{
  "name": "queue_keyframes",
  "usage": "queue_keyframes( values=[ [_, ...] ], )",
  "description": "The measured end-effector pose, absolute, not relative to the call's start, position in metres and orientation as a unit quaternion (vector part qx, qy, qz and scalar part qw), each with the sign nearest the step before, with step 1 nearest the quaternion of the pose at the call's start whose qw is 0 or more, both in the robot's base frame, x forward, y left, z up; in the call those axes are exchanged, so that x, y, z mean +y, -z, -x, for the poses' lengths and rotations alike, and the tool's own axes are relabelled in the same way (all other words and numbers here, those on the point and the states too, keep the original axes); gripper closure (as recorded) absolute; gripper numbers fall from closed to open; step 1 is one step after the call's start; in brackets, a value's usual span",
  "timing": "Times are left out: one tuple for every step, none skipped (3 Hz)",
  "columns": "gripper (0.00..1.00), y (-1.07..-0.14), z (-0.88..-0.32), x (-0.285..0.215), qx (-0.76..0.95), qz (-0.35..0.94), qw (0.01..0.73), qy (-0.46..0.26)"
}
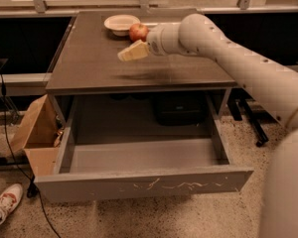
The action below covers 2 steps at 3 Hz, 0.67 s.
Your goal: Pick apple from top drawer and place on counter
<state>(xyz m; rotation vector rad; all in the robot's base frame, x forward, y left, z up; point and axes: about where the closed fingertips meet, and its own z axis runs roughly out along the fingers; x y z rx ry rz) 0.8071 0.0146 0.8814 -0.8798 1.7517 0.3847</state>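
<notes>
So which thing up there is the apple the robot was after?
Look at the dark square counter above the open grey drawer. Near its far edge, just behind the robot's pale claw, is the apple. It is small, round and red, while the bowl beside it is cream and shallow.

Arm [228, 48] cream-white all over, smooth rounded shell, thick tube narrowing toward wrist. Row of small dark dots along forearm's upper side. Bulbous joint near wrist, dark ring seam just ahead of it. Out front, gripper [130, 52]: paler yellowish cream, wedge-shaped, over far half of counter [89, 68]. Big curved pale body shell [288, 192] fills lower right, thin seam across top.
</notes>
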Motion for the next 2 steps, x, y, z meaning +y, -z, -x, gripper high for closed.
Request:
queue_keyframes(
  values=[
    [0.00, -0.903, -0.757, -0.004, 0.713, 0.378, 0.574, -0.142],
    [0.00, -0.907, -0.722, -0.014, 0.698, 0.386, 0.588, -0.139]
  ],
)
